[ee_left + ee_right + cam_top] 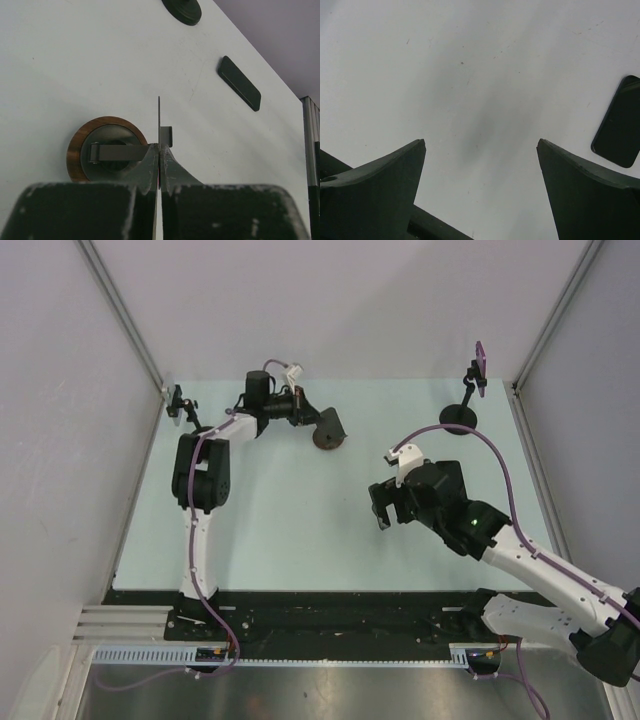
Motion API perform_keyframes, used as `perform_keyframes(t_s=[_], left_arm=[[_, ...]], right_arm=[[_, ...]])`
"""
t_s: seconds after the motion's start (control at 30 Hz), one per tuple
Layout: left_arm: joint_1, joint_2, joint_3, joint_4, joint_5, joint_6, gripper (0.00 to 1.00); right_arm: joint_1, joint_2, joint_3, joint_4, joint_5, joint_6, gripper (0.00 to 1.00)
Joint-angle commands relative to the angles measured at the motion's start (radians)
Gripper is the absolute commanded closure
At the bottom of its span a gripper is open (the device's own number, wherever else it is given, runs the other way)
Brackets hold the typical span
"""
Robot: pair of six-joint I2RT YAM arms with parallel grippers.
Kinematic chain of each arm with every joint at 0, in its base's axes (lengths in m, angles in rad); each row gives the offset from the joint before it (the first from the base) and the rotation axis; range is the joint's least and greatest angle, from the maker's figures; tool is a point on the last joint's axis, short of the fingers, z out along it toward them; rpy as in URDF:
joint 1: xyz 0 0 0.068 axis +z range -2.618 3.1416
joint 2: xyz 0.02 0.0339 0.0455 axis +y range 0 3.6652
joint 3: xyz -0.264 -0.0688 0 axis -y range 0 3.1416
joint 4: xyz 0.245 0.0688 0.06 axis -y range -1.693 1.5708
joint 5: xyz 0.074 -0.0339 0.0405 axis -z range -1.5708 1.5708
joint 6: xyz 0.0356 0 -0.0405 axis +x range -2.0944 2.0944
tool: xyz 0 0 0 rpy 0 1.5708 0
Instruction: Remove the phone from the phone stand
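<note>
The phone, a flat black slab, lies on the table away from the phone stand; it also shows at the right edge of the right wrist view. The stand has a round wooden-rimmed base, a hinged arm and a thin upright plate with a small lip. My left gripper is shut on that plate. My right gripper is open and empty over bare table, with the phone to the right of its right finger. In the top view the phone is partly hidden under the right gripper.
A black round base with a stalk and a small purple-edged device stands at the back right; it also shows in the left wrist view. A small clamp mount sits at the back left. Grey walls enclose the table on three sides.
</note>
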Motion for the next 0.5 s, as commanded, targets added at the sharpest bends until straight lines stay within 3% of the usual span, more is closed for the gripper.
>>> perform_keyframes(t_s=[0.0,0.3,0.47], left_arm=[[-0.007,0.026,0.051,0.034,0.112,-0.006,1.0],[-0.009,0.022,0.03,0.007,0.186,-0.006,1.0],[-0.007,-0.001,0.005,-0.004,0.135,0.005,0.7]], right_arm=[[0.006,0.014,0.001,0.017,0.025,0.02,0.01],[0.007,0.06,0.001,0.051,0.008,0.009,0.01],[0.009,0.068,-0.001,0.056,0.004,0.006,0.01]])
